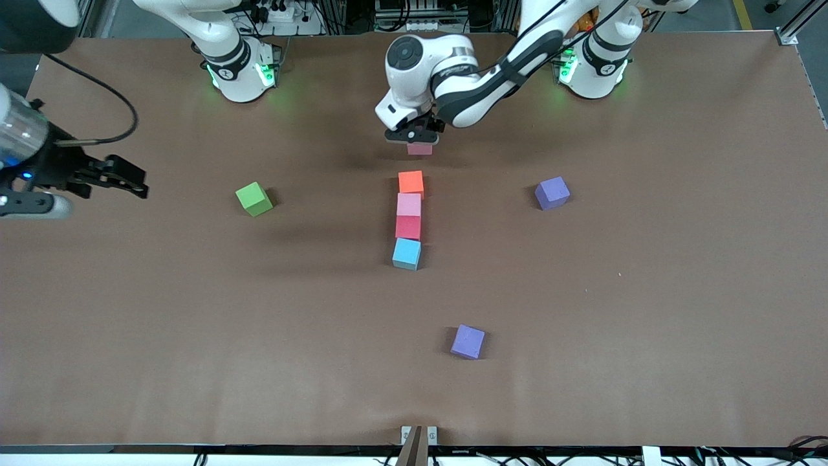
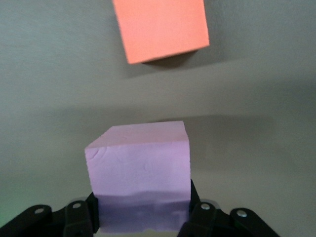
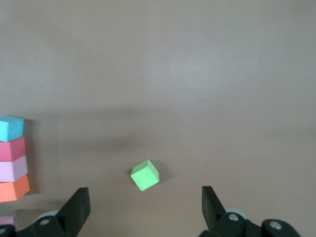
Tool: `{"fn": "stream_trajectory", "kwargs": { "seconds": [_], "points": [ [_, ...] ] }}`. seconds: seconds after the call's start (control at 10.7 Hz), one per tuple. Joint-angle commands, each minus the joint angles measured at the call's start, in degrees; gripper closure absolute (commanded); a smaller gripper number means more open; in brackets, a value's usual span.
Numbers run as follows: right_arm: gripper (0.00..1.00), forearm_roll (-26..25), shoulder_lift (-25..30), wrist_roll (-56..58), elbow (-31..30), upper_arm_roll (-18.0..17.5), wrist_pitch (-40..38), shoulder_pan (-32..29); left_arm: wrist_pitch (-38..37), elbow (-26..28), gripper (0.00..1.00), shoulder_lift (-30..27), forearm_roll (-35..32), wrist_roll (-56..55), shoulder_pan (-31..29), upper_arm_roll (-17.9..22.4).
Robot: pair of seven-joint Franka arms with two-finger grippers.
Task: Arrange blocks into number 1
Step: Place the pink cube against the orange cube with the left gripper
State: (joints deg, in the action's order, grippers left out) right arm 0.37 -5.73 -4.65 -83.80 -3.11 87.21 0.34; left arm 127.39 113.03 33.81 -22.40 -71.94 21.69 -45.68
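Left gripper: clamped on my second pink block, over the table's middle, toward the base-side edge.
Reason: I judge it caps the column.
Column: orange block, pink block, red block, blue block, each touching the next.
Gap: held block sits apart from orange.
Right gripper: fingers spread, empty, moving at its end.

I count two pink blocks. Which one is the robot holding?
The light pink block in the left gripper, just past the orange block. The other pink block sits free in the row, between orange and red.
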Motion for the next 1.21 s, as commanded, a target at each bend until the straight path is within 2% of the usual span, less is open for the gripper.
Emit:
{"fn": "stream_trajectory", "kwargs": {
  "seconds": [0.0,0.19,0.47,0.65,1.12],
  "points": [
    [0.0,1.7,4.4,3.5,-5.5,-1.1,1.4,-4.3,-0.6,-4.2,1.0,3.6,-1.5,-0.3,6.1,4.8],
    [0.0,1.7,4.5,4.2,-5.3,-2.3,0.3,-9.3,-0.5,-4.7,1.0,4.3,-1.6,-0.3,6.6,5.3],
    [0.0,-2.6,5.4,4.0,-4.4,-2.3,3.0,-7.5,-0.3,-6.4,1.0,5.8,-2.9,0.0,7.0,6.5],
    [0.0,-1.8,7.7,4.5,-4.9,-0.7,2.0,-7.6,-0.1,-6.6,1.0,6.2,-3.8,0.0,7.0,6.5],
    [0.0,1.6,8.3,4.9,-5.5,-0.6,1.7,-9.4,0.4,-8.1,1.0,7.1,-4.1,0.0,7.1,7.7]
  ]
}}
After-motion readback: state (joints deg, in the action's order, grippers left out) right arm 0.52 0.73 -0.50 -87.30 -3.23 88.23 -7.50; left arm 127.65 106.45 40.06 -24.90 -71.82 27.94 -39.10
